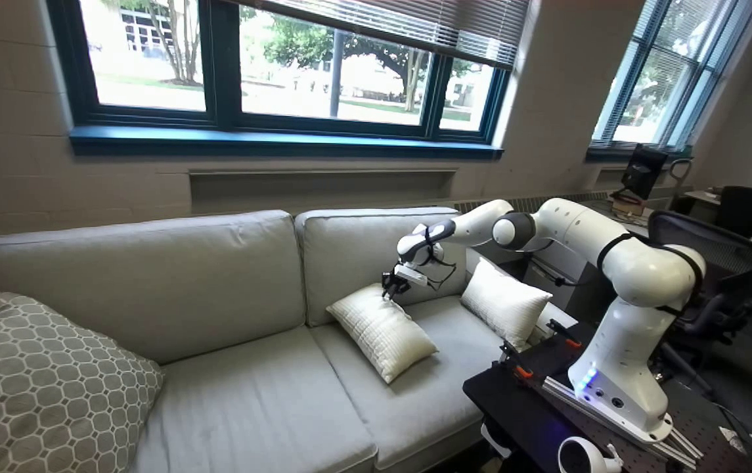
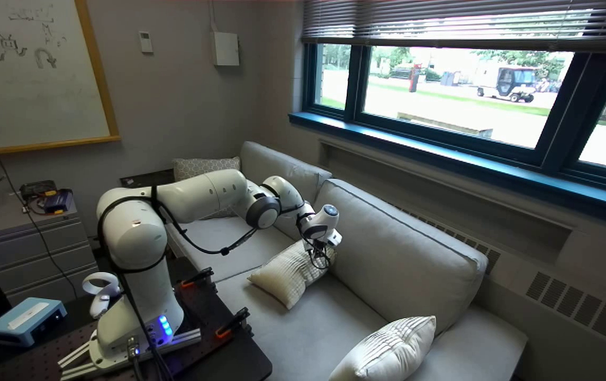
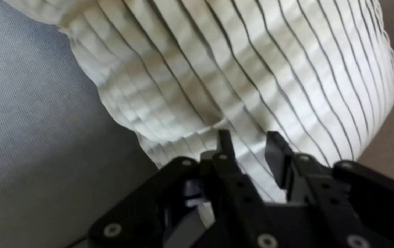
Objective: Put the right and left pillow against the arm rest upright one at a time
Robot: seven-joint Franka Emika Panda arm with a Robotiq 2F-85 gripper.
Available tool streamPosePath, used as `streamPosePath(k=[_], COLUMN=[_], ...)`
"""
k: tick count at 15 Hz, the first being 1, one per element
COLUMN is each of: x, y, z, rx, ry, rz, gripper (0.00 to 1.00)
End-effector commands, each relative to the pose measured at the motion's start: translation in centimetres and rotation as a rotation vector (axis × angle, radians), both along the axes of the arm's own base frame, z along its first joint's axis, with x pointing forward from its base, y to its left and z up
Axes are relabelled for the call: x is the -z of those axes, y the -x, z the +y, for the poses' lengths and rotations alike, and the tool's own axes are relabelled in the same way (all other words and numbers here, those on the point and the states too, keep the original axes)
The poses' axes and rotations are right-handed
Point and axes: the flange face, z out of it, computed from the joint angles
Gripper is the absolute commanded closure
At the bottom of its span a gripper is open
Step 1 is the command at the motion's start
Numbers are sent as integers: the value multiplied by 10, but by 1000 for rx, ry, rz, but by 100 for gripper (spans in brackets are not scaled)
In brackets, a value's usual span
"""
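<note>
- Here's the claw [image 3: 249, 137], 2 fingers [image 3: 278, 155] apart, down at the back edge of the middle pillow [image 1: 382, 335], pleated cloth showing in the gap!
- That middle pillow lies on the sofa seat [image 1: 244, 394], up toward its back edge, well apart from the arm rest [image 2: 485, 338].
- And there's the end pillow [image 1: 506, 302], tilted up, leaning at the arm rest.
- Grey patterned cushion [image 1: 54, 387] at the sofa's opposite end.
</note>
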Motion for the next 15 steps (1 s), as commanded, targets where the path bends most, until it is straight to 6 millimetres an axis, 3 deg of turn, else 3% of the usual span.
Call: streamPosePath(k=[1, 3, 4, 5, 7, 9, 12, 15], x=[-5, -7, -7, -7, -1, 9, 31, 45], y=[-4, -6, -6, -6, -4, 2, 20, 32], z=[-2, -3, -3, -3, -32, -50, -64, -42], rx=[-1, -4, -5, -5, 33, 31, -8, -54], ry=[2, 4, 4, 4, 112, 197, 265, 137], rz=[-15, -28, -29, -29, -32, -44, -27, 17], gripper=[61, 46, 44, 19, 15, 1, 0, 0])
